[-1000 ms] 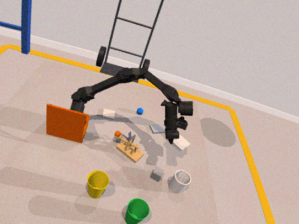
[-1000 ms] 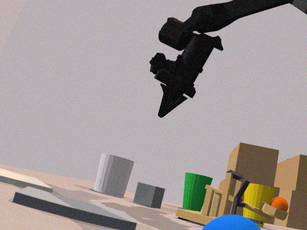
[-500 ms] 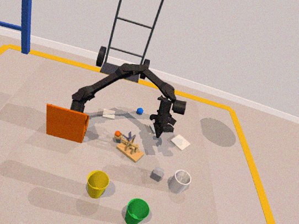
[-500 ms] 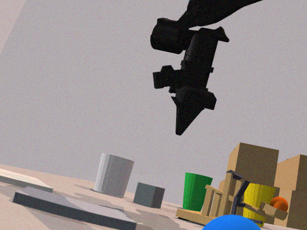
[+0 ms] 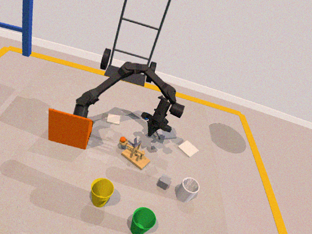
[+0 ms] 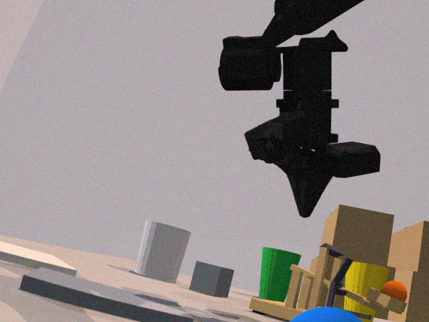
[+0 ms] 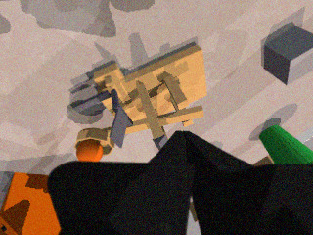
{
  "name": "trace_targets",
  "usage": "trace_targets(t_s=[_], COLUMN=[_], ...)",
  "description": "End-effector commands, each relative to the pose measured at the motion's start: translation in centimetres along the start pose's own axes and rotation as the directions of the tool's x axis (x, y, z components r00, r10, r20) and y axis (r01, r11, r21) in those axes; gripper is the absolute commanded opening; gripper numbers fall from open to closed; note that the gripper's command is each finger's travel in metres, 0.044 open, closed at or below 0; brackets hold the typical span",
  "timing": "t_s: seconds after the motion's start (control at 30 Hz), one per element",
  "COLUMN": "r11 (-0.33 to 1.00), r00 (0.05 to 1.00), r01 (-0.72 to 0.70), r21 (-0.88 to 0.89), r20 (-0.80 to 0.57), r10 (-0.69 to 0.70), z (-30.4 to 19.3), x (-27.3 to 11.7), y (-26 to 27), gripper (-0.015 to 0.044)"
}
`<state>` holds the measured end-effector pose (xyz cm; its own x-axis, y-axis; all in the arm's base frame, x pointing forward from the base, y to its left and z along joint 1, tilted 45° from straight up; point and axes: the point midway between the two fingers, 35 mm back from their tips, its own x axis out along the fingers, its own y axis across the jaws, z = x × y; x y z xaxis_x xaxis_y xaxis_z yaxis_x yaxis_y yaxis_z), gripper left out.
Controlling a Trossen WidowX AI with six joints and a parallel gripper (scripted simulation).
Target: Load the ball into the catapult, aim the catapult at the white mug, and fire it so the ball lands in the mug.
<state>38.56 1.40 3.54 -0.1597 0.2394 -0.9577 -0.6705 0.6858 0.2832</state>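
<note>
The orange ball (image 5: 122,139) (image 6: 394,290) (image 7: 89,150) sits in the cup at the end of the catapult's arm. The wooden catapult (image 5: 137,158) (image 6: 271,307) (image 7: 193,73) stands on the floor, its base's other end toward the lower right in the top view. The white mug (image 5: 185,192) (image 6: 163,253) stands upright, right of the catapult; I see nothing inside it. My gripper (image 5: 149,135) (image 6: 304,216) (image 7: 181,137) is shut and empty, pointing down above the floor near the catapult, not touching it. The mug is not clearly visible in the wrist view.
A grey cube (image 5: 164,182) (image 6: 211,278) (image 7: 288,49) stands left of the mug. A green cup (image 5: 141,224) (image 6: 277,274) (image 7: 290,147) and a yellow cup (image 5: 101,195) stand nearer the top camera. A blue ball (image 6: 325,315), pale tiles (image 5: 188,148) and an orange panel (image 5: 69,130) also show.
</note>
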Motion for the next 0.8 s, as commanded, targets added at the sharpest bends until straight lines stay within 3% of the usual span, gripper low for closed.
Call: trace_targets(t_s=[0.0,0.37,0.77], r11=[0.995,0.918,0.91], r00=[0.998,0.964,0.961], r01=[-0.015,-0.115,-0.123], r21=[-0.094,-0.38,-0.396], r20=[-0.067,-0.265,-0.276], r10=[0.009,0.011,0.01], z=[-0.8,-4.1,-3.8], x=[0.2,0.2,1.1], y=[2.1,8.0,8.6], gripper=[0.0,0.0,0.0])
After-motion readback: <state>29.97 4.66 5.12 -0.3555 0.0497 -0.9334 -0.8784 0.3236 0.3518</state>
